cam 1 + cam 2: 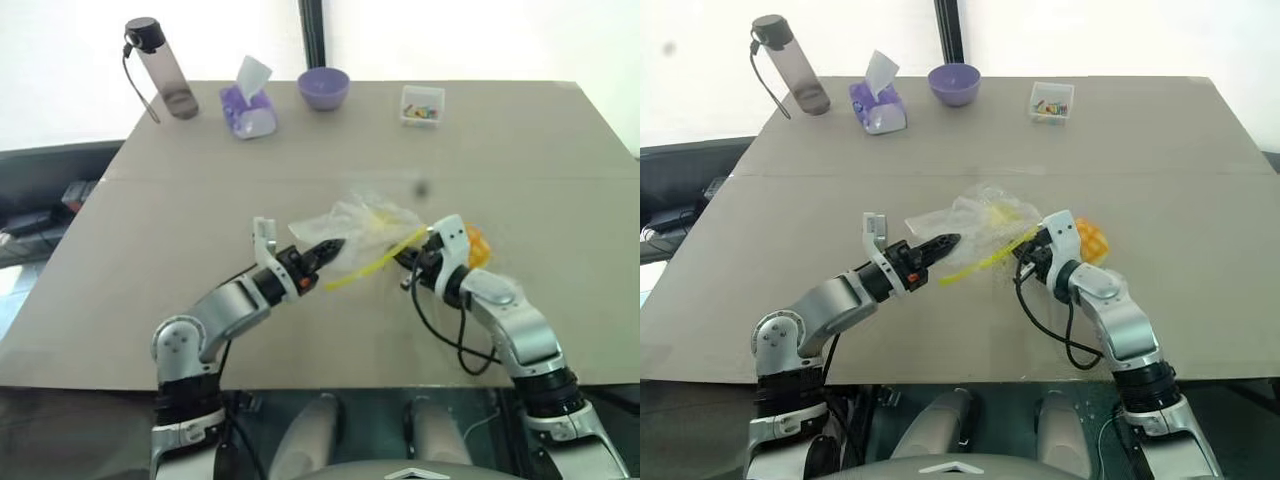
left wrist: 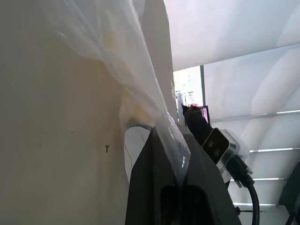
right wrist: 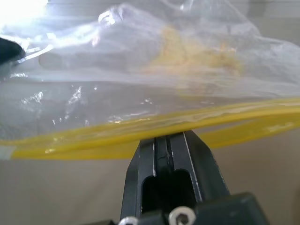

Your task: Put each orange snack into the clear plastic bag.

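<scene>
Bright white backdrop behind a wide grey-beige table (image 1: 520, 150). Along its far edge at the top of the frame, from upper left: smoky water bottle with black cap (image 1: 160, 68), purple tissue pack (image 1: 247, 108), purple bowl (image 1: 323, 87), small clear box of coloured bits (image 1: 422, 105).

Centre frame: clear plastic bag (image 1: 362, 228), crinkled, stretched between both arms above the tabletop, with its yellow seal strip sagging along the lower edge. Left gripper (image 1: 330, 248) is clamped tight on the bag's left end (film runs straight between the fingers in the wrist view). Right gripper (image 3: 165, 138) is pinched closed on the seal strip.

Orange snack (image 1: 1090, 238), grid-lined bun, sits on the table just right of centre, half hidden behind the right wrist, outside the bag.
</scene>
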Tool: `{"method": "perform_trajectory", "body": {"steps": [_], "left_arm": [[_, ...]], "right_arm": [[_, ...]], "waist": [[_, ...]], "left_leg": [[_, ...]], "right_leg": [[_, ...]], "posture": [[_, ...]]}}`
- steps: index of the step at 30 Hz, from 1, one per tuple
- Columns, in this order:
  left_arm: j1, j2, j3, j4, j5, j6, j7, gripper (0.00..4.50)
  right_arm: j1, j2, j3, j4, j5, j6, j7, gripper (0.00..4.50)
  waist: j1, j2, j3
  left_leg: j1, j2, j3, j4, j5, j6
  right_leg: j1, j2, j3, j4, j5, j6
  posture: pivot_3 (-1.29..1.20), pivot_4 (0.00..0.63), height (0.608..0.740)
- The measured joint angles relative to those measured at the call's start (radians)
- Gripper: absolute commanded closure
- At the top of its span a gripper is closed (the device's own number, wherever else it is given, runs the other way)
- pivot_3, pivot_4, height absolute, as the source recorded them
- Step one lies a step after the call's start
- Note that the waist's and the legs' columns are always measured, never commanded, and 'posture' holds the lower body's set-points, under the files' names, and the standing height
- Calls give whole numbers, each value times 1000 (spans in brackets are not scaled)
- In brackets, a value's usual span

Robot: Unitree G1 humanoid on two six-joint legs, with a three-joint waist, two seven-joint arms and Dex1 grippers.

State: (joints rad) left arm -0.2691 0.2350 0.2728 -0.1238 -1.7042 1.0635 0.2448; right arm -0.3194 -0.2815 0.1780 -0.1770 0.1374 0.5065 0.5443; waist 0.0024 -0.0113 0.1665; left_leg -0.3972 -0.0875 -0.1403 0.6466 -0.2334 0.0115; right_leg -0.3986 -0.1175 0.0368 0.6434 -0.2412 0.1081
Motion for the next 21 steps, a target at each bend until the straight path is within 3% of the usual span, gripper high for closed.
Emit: {"method": "perform_trajectory", "body": {"steps": [6, 11, 16, 21], "left_arm": [[4, 33, -21, 0, -7, -20, -10, 4500], [7, 41, -48, 0, -7, -32, -22, 4500], [8, 56, -49, 1, -8, -50, -34, 4500], [8, 55, -69, 1, -8, -55, -44, 4500]], "right_arm": [[-9, -54, 27, -2, -56, -69, 4, 4459], [-9, -109, 55, 6, -147, -176, -6, 2291], [54, -171, 50, 24, -206, -208, -12, 2291], [64, -130, 4, 8, -192, -170, -54, 2291]], "waist": [[-2, 0, 0], [-8, 0, 0], [-7, 0, 0], [-10, 0, 0]], "left_leg": [[0, 0, 0, 0, 0, 0], [0, 0, 0, -1, 0, 0], [0, 0, 1, -1, 0, 0], [0, 0, 1, -1, 0, 0]], "right_leg": [[0, 0, 0, 0, 0, 0], [0, 0, 0, 0, 0, 0], [0, 0, 1, 0, 0, 0], [0, 0, 1, 0, 0, 0]], "posture": [[0, 150, 740], [0, 150, 740], [0, 150, 740], [0, 150, 740]]}}
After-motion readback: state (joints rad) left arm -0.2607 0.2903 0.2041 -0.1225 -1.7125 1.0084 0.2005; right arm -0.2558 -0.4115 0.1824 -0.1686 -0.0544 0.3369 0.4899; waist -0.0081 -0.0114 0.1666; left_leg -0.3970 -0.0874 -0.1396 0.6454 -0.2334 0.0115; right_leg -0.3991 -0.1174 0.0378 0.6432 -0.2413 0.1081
